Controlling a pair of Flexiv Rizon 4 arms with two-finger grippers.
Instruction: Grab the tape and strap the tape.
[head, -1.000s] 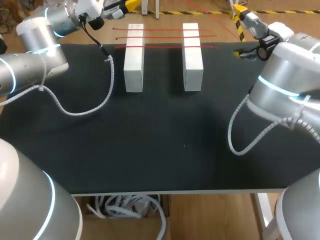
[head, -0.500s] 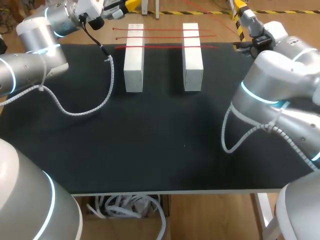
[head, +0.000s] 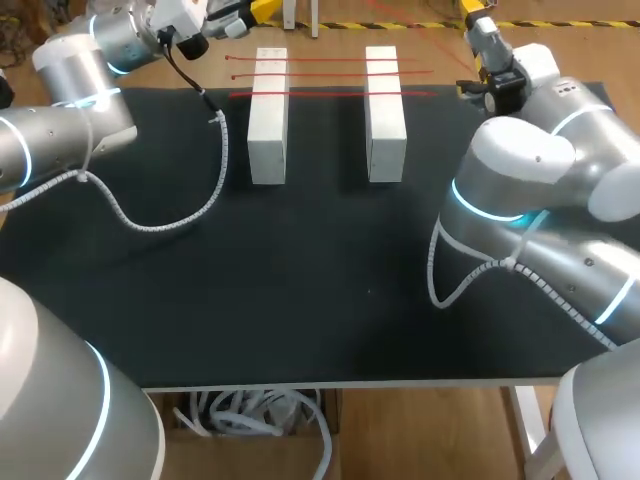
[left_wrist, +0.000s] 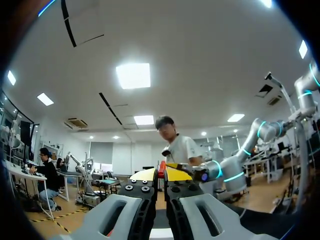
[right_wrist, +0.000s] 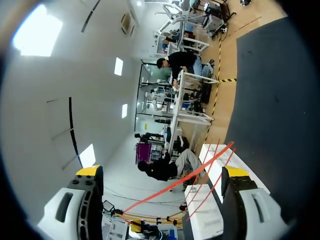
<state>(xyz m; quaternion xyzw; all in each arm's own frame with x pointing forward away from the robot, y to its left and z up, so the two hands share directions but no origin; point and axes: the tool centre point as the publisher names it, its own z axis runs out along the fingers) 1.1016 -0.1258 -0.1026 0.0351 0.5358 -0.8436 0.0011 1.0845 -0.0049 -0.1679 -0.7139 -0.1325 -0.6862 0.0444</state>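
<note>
So the thing to grab is the separate red tape running from the left gripper toward the right one, not the three thin red strands (head: 330, 94) stretched side by side across the far ends of two white rectangular blocks (head: 268, 130), which stand apart near the back edge of the black cloth-covered table (head: 320, 290). The nearest strand runs over the cloth's far edge and the other two sit just beyond it. The right gripper (right_wrist: 162, 172) is up past the far right corner, its fingers spread wide with nothing between them. In its wrist view the red strands and the blocks show up close to the right-hand finger. The left gripper (left_wrist: 161, 175) is off the far left corner with its yellow tips pressed together on a small red sliver (left_wrist: 161, 168). That's the end of the tape to grab.

What worries me: that tape is thin and the other strands are close by, so my guess is the right fingers could easily close on two at once, or on none if they come in a bit high. Those strands also sit right on the block tops, so coming in low might bump a block and slacken everything. And since the left one holds the tape, a hard pull from the right could yank it loose.
</note>
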